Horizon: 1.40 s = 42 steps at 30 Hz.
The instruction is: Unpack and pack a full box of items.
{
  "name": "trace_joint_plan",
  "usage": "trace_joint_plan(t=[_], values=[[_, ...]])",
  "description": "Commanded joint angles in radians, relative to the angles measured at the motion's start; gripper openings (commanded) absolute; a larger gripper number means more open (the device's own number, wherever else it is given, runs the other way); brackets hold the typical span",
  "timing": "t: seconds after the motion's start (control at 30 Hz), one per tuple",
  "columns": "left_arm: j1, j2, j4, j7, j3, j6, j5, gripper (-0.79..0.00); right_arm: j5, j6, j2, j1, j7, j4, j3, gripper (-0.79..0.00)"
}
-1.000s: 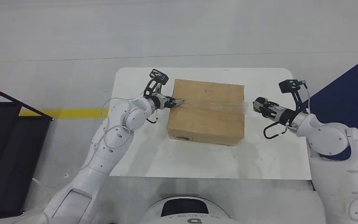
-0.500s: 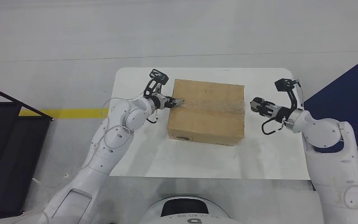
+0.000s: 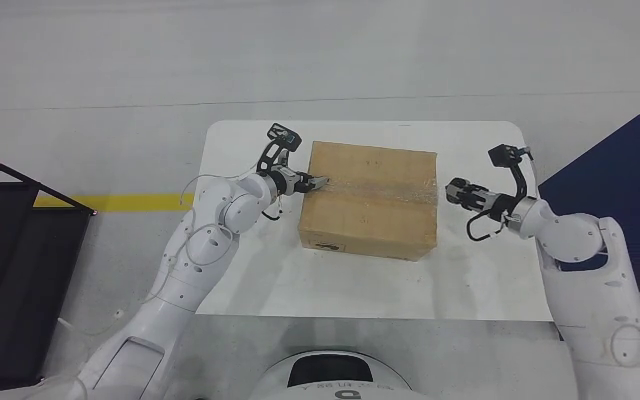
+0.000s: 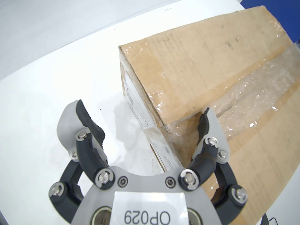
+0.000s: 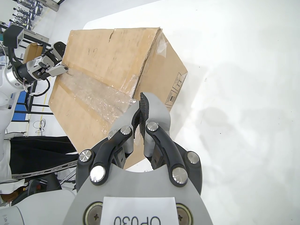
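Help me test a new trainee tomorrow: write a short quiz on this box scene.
1. True or false: the cardboard box on the table stands with its top flaps open.
2. What covers the box's top seam? A) clear tape B) string C) a red label
3. Fill in: the left gripper has its jaws ___, while the right gripper has them shut.
Key: 1 false, the flaps are closed; 2 A; 3 open.
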<state>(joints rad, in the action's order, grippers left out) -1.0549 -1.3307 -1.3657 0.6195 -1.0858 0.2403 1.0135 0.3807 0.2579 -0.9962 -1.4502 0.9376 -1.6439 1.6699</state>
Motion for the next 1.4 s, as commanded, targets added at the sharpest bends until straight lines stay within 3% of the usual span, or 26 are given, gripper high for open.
trace_joint_plan(t=[0.0, 0.6, 0.87, 1.07, 1.37], values=[[0.0, 0.0, 0.0, 0.0, 0.0, 0.0, 0.0, 0.0, 0.0, 0.001, 0.001, 0.001, -0.002, 0.005, -0.004, -0.785], [-0.001, 0.0, -0.002, -0.006, -0.001, -0.002, 0.001, 0.0, -0.005, 0.022, 0.006, 0.036, -0.017, 0.066, -0.066, -0.785], [-0.067, 0.014, -0.116, -0.132, -0.084, -0.03, -0.03, 0.0, -0.011, 0.02, 0.009, 0.039, -0.026, 0.072, -0.077, -0.785], [-0.112, 0.027, -0.174, -0.095, -0.119, -0.005, -0.015, 0.0, -0.014, 0.017, 0.011, 0.047, -0.027, 0.073, -0.088, -0.785], [-0.126, 0.037, -0.15, -0.026, -0.111, 0.057, -0.007, 0.0, -0.016, 0.006, 0.013, 0.066, -0.028, 0.083, -0.11, -0.785]])
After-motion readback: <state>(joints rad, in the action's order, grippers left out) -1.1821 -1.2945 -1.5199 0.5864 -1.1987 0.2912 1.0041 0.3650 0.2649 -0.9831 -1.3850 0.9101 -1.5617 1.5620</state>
